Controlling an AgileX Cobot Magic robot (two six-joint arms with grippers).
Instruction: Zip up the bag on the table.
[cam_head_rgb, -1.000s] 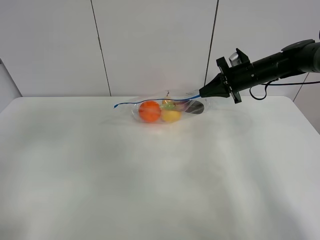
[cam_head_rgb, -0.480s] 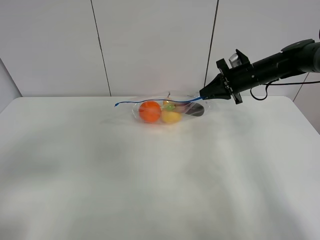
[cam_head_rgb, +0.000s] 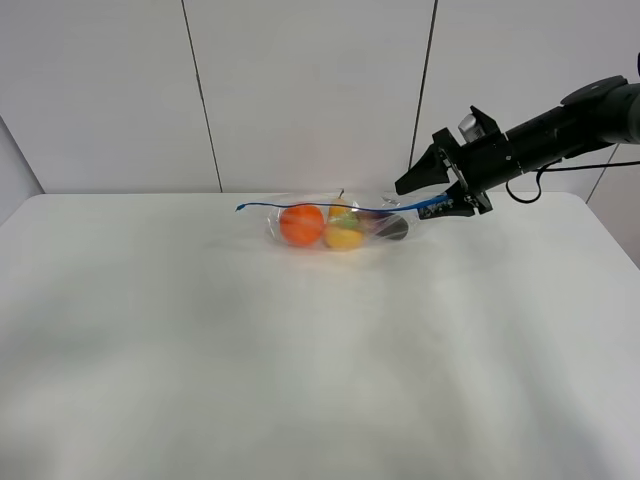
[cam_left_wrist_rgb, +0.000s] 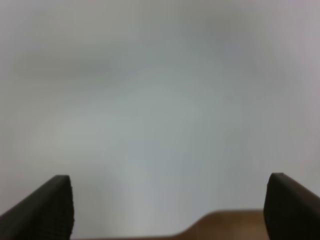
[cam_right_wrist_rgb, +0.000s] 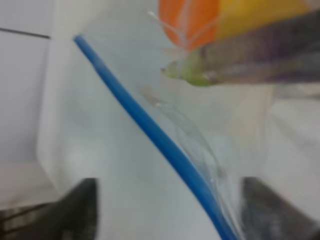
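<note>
The clear bag (cam_head_rgb: 335, 225) lies at the far middle of the white table (cam_head_rgb: 300, 350), with orange (cam_head_rgb: 301, 224), yellow (cam_head_rgb: 343, 236) and dark purple (cam_head_rgb: 392, 228) items inside. Its blue seal strip (cam_head_rgb: 320, 208) runs along the top, from the left end to my right gripper (cam_head_rgb: 412, 200). That gripper is open at the bag's right end. In the right wrist view the strip (cam_right_wrist_rgb: 145, 125) passes between the spread fingers of the right gripper (cam_right_wrist_rgb: 172, 210), and the bag (cam_right_wrist_rgb: 225, 100) fills the view. My left gripper (cam_left_wrist_rgb: 170, 207) is open and empty over a plain white surface.
White wall panels (cam_head_rgb: 300, 90) stand just behind the table's far edge. The right arm (cam_head_rgb: 560, 125) reaches in from the far right above the table. A brown patch (cam_left_wrist_rgb: 225, 225) shows low in the left wrist view.
My right gripper was shut on the right end of the blue strip and has opened. The bag and strip have shifted slightly to the right.
</note>
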